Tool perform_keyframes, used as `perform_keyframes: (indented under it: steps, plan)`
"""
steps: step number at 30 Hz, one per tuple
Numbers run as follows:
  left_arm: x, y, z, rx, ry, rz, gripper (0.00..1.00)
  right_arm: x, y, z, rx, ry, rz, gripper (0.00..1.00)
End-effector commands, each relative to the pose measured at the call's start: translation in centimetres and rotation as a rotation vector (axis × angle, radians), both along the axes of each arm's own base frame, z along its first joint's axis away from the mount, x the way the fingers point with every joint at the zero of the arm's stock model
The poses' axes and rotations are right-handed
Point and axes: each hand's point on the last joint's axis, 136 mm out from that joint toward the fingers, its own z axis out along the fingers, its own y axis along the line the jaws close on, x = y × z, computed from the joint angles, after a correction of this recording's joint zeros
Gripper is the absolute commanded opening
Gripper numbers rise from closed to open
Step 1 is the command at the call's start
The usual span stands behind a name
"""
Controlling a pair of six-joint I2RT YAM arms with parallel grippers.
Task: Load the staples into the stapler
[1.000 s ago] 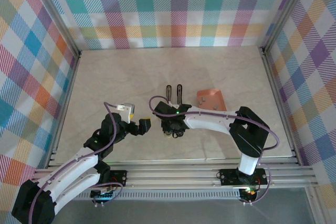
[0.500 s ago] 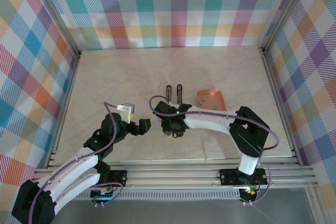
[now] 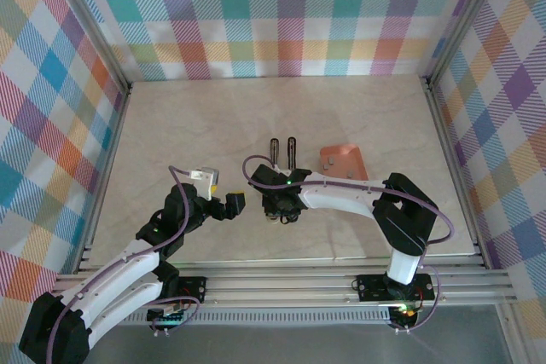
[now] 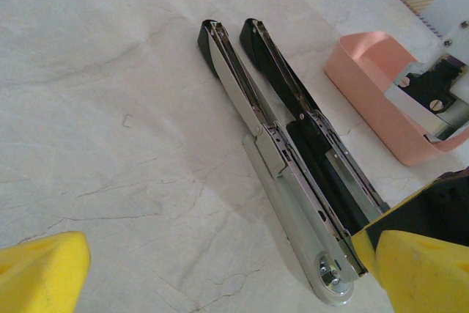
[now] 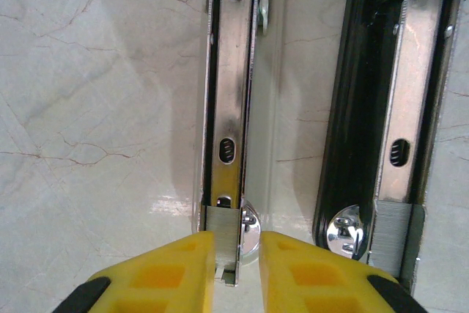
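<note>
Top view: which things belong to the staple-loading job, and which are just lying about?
In the job:
- stapler, opened flat
- staple strip, under the right gripper at the stapler's rail

Lying about:
- pink tray, beside the stapler

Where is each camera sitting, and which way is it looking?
Top camera: above and behind the arms, looking down at the table; both arms show, with the left hand and right hand.
Left wrist camera: on the left arm, looking across at the open stapler and pink tray; its yellow fingertips are wide apart.
Right wrist camera: on the right arm, looking straight down; its fingertips are a little apart above a metal strip.
Shared: both wrist cameras see the stapler's rails.
</note>
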Motion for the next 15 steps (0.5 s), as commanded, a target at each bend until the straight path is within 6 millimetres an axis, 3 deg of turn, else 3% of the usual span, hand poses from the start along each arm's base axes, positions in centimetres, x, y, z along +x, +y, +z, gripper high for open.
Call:
perform_keyframes:
  steps: [1, 5, 15]
  plan:
    - [-0.2, -0.2, -0.1, -0.010, -0.004, -0.002, 1.00, 0.2, 0.2, 0.6, 0.010, 0.003, -0.012, 0.23]
    - [-0.2, -0.2, 0.0, -0.010, -0.003, -0.005, 1.00, 0.5, 0.1, 1.6, 0.016, -0.024, -0.012, 0.23]
    - [0.5, -0.2, 0.8, -0.010, -0.008, 0.018, 1.00, 5.9, -1.3, 9.1, 0.076, -0.211, -0.022, 0.32]
